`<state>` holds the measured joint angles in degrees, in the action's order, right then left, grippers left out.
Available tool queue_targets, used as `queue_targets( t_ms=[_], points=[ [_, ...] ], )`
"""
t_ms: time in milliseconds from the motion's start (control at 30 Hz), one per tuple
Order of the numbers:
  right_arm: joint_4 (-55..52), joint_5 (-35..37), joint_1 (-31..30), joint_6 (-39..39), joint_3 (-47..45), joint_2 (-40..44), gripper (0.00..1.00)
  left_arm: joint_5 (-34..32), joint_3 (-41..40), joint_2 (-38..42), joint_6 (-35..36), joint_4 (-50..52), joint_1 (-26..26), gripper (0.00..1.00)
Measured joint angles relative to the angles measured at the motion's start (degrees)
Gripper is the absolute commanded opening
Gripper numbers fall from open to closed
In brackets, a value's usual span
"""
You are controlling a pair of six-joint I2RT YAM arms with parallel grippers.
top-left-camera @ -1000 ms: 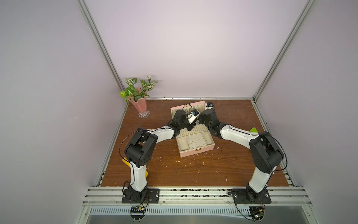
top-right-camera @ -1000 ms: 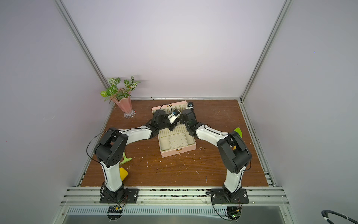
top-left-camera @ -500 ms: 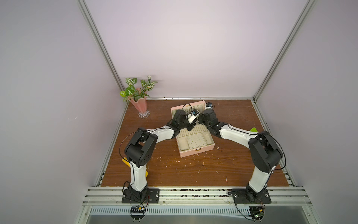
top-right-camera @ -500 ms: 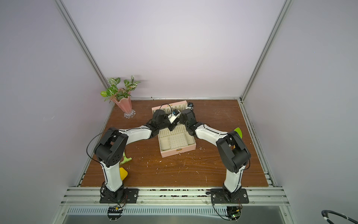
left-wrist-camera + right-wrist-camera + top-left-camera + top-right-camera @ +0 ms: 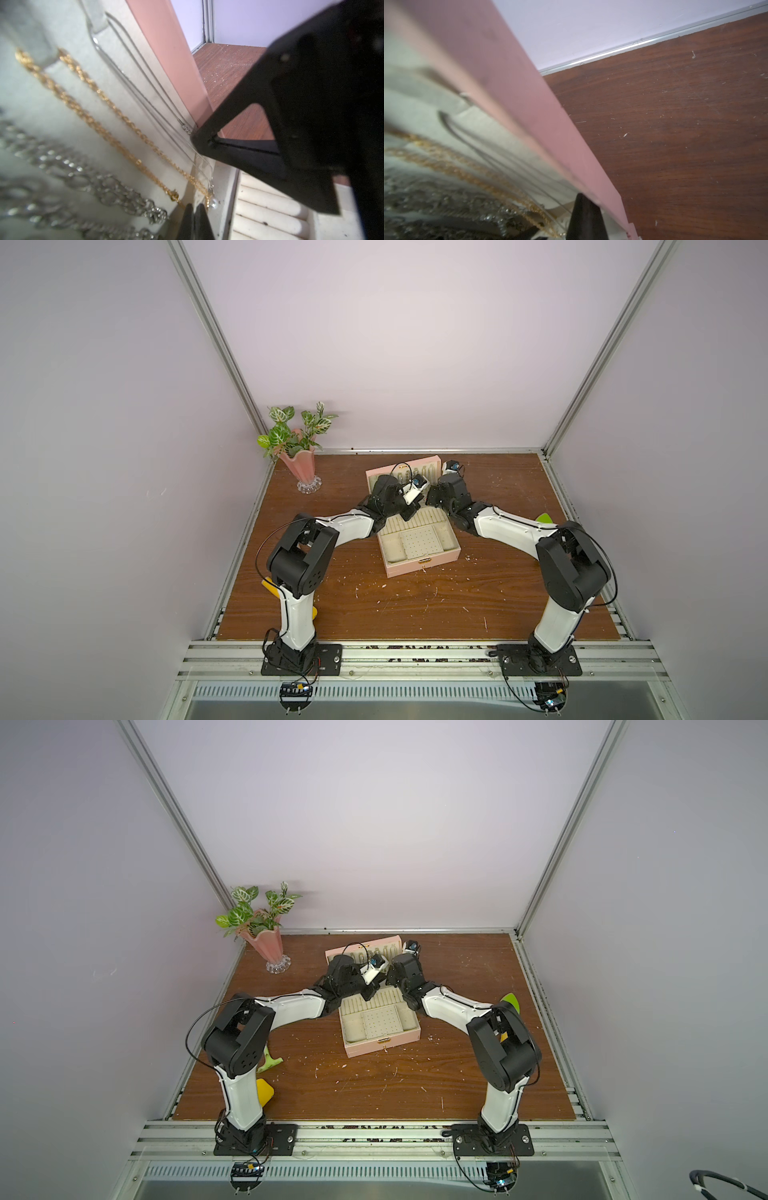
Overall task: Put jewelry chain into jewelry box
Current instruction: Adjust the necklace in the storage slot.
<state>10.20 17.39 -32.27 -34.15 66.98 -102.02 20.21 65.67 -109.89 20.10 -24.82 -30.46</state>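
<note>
The jewelry chain [image 5: 182,124] hung down the upright lid [image 5: 166,52] of the jewelry box [image 5: 419,566], long axis along the lining; the closed right pincer [image 5: 196,138] sat tip-to-clasp, nearer than the closed left pincer [image 5: 194,218]; whether it gripped was unclear.

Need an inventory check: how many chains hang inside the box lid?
3: the thin jewelry chain nearest the lid's pink edge, a gold chain beside it, then a chunky silver chain; more may be hidden.

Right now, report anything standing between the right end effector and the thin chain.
Nothing visible does. The right end effector, shut, sits at the clasp end of the chain, against the lining of the box lid. The gold chain hangs beside, not between.
</note>
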Motion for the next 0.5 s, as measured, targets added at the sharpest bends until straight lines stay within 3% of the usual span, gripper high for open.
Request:
queue_targets(
  t_ms=[267,500],
  points=[
    [0.6,0.0,0.0,-0.3,-3.0,3.5,0.12,0.0,0.0,0.0,-0.3,-0.1,0.0,0.01],
    [0.5,-0.4,0.0,-0.4,-3.1,3.1,0.17,0.0,0.0,0.0,-0.4,-0.1,0.0,0.01]
  ],
)
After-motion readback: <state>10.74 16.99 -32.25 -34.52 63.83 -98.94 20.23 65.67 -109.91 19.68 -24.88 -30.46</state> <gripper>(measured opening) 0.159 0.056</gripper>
